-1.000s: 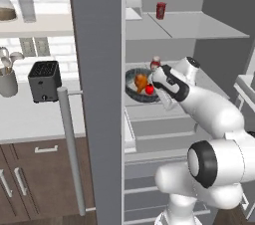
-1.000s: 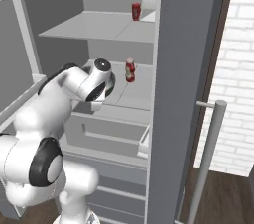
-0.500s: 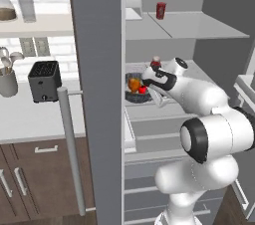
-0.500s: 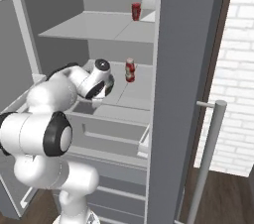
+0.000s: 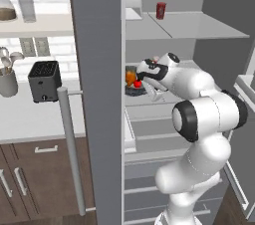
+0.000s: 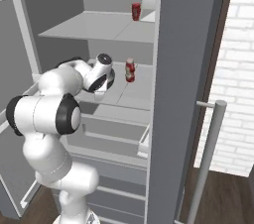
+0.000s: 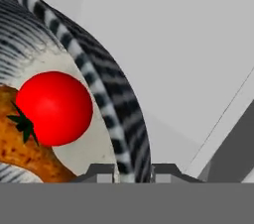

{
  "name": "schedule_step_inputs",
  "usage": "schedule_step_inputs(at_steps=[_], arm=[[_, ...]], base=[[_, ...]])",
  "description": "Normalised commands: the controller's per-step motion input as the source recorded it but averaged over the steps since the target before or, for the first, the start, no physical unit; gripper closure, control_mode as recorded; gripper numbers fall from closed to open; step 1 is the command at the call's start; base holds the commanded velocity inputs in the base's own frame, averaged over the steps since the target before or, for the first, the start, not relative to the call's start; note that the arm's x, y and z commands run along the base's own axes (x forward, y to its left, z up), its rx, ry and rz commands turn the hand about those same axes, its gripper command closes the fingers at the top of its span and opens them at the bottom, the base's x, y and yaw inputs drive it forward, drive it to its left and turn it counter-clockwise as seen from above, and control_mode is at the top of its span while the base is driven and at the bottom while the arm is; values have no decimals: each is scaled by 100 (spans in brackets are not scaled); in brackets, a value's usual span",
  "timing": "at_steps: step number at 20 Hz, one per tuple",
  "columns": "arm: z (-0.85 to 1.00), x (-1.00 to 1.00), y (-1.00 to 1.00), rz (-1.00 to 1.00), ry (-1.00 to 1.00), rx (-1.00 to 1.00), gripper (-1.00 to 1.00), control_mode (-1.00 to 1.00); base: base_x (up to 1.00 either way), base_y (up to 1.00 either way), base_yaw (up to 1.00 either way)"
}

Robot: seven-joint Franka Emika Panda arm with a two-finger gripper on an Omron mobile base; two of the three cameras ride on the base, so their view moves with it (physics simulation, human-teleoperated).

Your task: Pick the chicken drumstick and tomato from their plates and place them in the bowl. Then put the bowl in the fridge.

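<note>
Claw (image 7: 133,170) pinches the bowl (image 7: 115,104) rim, apparently; tomato (image 7: 54,108) and drumstick (image 7: 25,156) lie inside.

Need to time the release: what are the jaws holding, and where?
The bowl, pinched at its rim; the gripper has one fingertip inside and one outside.

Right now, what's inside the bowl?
The bowl holds the tomato resting against the drumstick. The fingers pinch its rim. The bowl floor under the food is covered, and the drumstick runs off frame, so its bone end can't be seen.
</note>
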Motion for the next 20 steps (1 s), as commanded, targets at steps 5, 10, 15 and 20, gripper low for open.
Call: schedule_step_inputs(at_steps=[5, 10, 15, 20], arm=[[0, 8, 0, 0, -3, 0, -100, -100], [19, -35, 0, 0, -29, 0, -100, -100], [42, -67, -23, 0, -21, 1, -100, -100], [60, -91, -44, 0, -3, 0, -100, -100]], base=[[0, 0, 0], [0, 0, 0], [0, 0, 0], [0, 0, 0]])
